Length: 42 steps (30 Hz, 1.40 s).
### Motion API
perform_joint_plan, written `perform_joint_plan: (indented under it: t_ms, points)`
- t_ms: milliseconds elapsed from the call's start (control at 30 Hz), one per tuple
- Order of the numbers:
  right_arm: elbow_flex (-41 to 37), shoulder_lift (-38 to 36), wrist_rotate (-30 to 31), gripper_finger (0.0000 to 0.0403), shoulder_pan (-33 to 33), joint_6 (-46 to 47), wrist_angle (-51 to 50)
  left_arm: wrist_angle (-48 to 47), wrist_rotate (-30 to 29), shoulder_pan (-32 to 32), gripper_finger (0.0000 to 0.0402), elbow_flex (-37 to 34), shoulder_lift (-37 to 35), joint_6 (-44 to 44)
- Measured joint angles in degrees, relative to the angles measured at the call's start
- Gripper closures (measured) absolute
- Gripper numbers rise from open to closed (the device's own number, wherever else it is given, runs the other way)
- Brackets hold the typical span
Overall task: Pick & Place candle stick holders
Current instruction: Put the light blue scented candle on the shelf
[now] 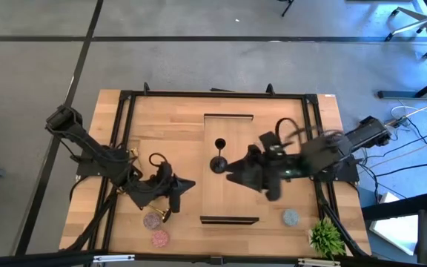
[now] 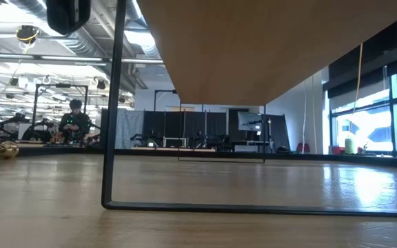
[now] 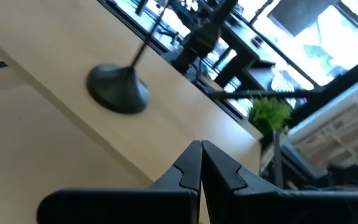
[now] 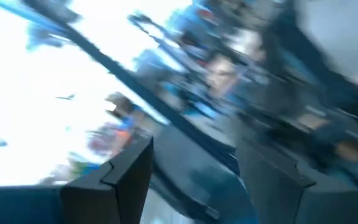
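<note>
A black stemmed candle stick holder [image 1: 219,162] stands upright on its round base near the table's middle; it also shows in the left wrist view [image 3: 118,89]. My right gripper [image 1: 230,173] is open just to its right, pointing toward it; I see no touch. My left gripper [image 1: 189,184] is shut and empty, left of the holder. A gold holder [image 1: 164,214] lies below the left gripper, next to a mauve speckled holder [image 1: 152,220] and a pink one [image 1: 159,238]. A light-blue one [image 1: 291,217] sits at the near right.
A small green plant [image 1: 326,237] stands at the table's near right corner. A black metal frame [image 1: 124,133] runs around the wooden table top, with flat black bars at the far middle [image 1: 228,116] and near middle [image 1: 229,219]. A person [image 2: 74,120] is in the room behind.
</note>
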Motion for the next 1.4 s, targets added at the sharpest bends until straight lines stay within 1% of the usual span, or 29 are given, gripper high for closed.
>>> perform_joint_plan:
  t_ms: [100, 167, 233, 267, 333, 467, 533, 600, 700, 767, 867, 967, 1033, 1233, 1333, 1400]
  points:
    - [0.0, 0.8, -2.6, 0.0169, 0.5, -3.0, 8.7, -0.1, 2.8, -1.6, 0.0400, 0.0, -0.2, 2.4]
    - [0.0, 1.8, -5.3, 0.0169, 1.7, -4.8, 12.0, -0.4, 5.1, -2.6, 0.0400, 0.0, -0.2, 4.9]
    - [0.0, 2.8, -7.7, 0.0169, 3.8, -4.9, 11.8, -0.6, 6.5, -3.7, 0.0400, 0.0, -0.2, 6.9]
    - [0.0, 3.2, -7.9, 0.0169, 5.1, -2.9, 10.1, -0.6, 7.0, -4.2, 0.0400, 0.0, -0.2, 7.1]
    - [0.0, 4.0, -7.1, 0.0169, 8.0, 3.3, 5.1, -0.6, 8.0, -5.0, 0.0400, 0.0, -0.2, 7.2]
    - [0.0, 5.7, -1.1, 0.0169, 14.2, 20.2, -8.7, -1.4, 8.2, -6.4, 0.0400, 0.0, -0.6, 8.8]
    - [0.0, 6.8, -1.0, 0.0169, 17.0, 29.6, -16.3, -2.4, 8.2, -6.8, 0.0400, 0.0, -0.9, 8.7]
    - [0.0, 8.1, -4.1, 0.0169, 19.3, 38.5, -24.2, -3.2, 8.4, -7.4, 0.0400, 0.0, -1.2, 9.1]
    - [0.0, 9.7, -13.1, 0.0169, 21.7, 49.4, -34.8, -4.6, 8.2, -7.8, 0.0400, 0.0, -1.4, 9.1]
    - [0.0, 10.5, -17.6, 0.0169, 22.7, 53.7, -41.0, -5.0, 8.2, -7.8, 0.0400, 0.0, -1.4, 8.8]
    - [0.0, 11.7, -20.0, 0.0169, 23.9, 56.5, -48.6, -5.4, 8.2, -7.7, 0.0400, 0.0, -1.4, 8.8]
    - [0.0, 13.4, -19.8, 0.0169, 24.5, 58.7, -56.0, -6.9, 8.2, -7.7, 0.0400, 0.0, -1.4, 8.7]
    - [0.0, 14.8, -18.6, 0.0169, 24.3, 58.9, -58.7, -7.7, 8.2, -7.7, 0.0400, 0.0, -1.4, 8.7]
    - [0.0, 18.1, -18.6, 0.0169, 23.0, 54.8, -60.5, -8.3, 9.7, -8.0, 0.0400, 0.0, -1.4, 8.1]
    - [0.0, 18.6, -18.8, 0.0169, 23.1, 50.5, -59.8, -8.4, 10.2, -8.0, 0.0400, 0.0, -1.4, 8.1]
    - [0.0, 18.9, -18.8, 0.0167, 23.1, 50.1, -61.9, -8.6, 10.2, -8.0, 0.0400, 0.0, -1.4, 7.9]
